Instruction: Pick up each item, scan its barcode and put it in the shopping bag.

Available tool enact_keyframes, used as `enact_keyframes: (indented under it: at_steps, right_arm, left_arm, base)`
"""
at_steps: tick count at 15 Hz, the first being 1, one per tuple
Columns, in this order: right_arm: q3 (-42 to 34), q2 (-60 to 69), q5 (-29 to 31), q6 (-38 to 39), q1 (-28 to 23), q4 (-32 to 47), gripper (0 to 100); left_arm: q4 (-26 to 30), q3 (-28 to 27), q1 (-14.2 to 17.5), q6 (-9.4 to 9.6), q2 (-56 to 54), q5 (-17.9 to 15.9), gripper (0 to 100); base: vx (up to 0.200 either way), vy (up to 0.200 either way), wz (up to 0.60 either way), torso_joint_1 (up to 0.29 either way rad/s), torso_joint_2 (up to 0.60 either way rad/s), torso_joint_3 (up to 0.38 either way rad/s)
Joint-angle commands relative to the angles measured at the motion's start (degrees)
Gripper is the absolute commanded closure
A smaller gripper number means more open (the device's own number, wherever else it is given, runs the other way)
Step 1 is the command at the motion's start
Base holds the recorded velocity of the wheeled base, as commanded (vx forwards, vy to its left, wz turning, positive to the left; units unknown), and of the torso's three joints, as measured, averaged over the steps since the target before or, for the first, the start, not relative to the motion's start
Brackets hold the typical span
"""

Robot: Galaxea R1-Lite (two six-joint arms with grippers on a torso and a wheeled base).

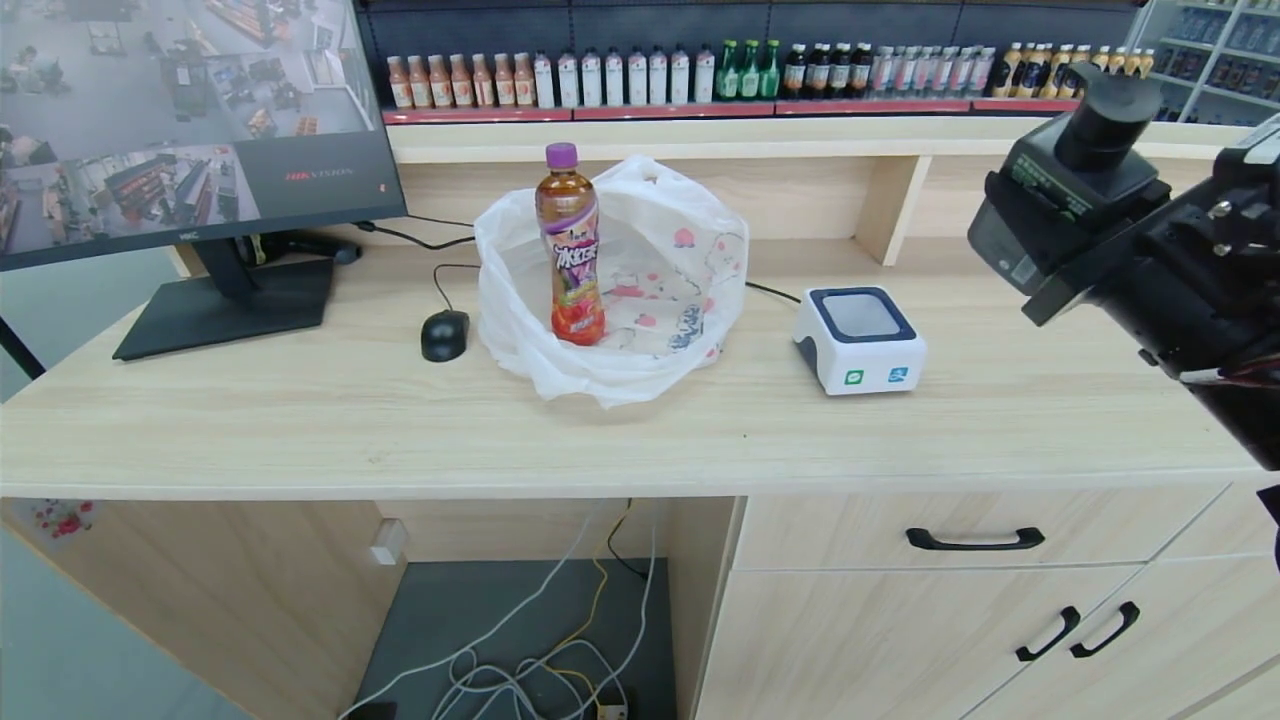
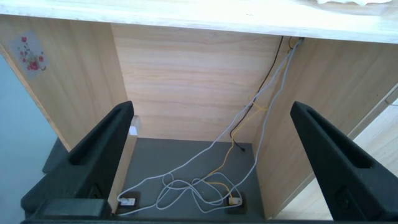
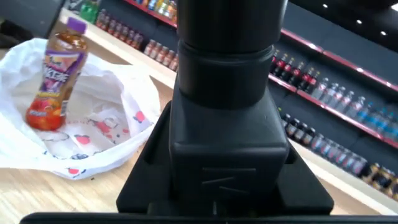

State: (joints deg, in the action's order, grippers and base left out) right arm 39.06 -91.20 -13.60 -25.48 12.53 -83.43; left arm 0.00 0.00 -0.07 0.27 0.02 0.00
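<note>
The left hand (image 2: 212, 109) hangs empty below the table (image 1: 300, 420) edge, fingers wide. The right hand (image 1: 1150, 255) grips a black item with a round cap. Beyond it, leftward, the bottle (image 1: 570, 250) stands upright in the shopping bag (image 1: 690, 260).

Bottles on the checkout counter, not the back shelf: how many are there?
1. The purple-capped drink bottle stands upright inside the white shopping bag, left of the barcode scanner. The bag's folds could hide something smaller.
</note>
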Motion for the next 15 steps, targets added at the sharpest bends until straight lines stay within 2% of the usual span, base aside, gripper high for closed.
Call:
enact_keyframes:
  at_steps: [1, 3, 8, 10, 12, 15]
  right_arm:
    - [-3.2, 2.69, 9.65, 3.95, 4.17, -0.94, 100]
    - [-8.38, 4.19, 16.33, 7.11, 9.53, -1.91, 100]
    - [-13.83, -0.12, 20.99, 15.37, 11.02, -3.67, 100]
    - [-12.34, -1.61, 21.95, 18.62, 10.67, -4.02, 100]
    - [-7.68, -3.99, 26.0, 20.56, 10.67, -4.02, 100]
    - [-4.25, -5.22, 26.7, 21.35, 10.58, -4.02, 100]
  left_arm:
    - [0.0, 0.0, -0.01, 0.0, -0.02, 0.0, 0]
    - [0.0, 0.0, -0.01, 0.0, -0.02, 0.0, 0]
    - [0.0, 0.0, -0.01, 0.0, -0.02, 0.0, 0]
    - [0.0, 0.0, -0.01, 0.0, -0.02, 0.0, 0]
    - [0.0, 0.0, -0.01, 0.0, -0.02, 0.0, 0]
    - [0.0, 0.0, 0.07, -0.18, -0.02, 0.0, 0]
  base:
    - [0.0, 0.0, 0.0, 0.0, 0.0, 0.0]
    - [0.0, 0.0, 0.0, 0.0, 0.0, 0.0]
    - [0.0, 0.0, 0.0, 0.0, 0.0, 0.0]
    - [0.0, 0.0, 0.0, 0.0, 0.0, 0.0]
    - [0.0, 0.2, 0.0, 0.0, 0.0, -0.002]
    - [0.0, 0.2, 0.0, 0.001, 0.0, 0.001]
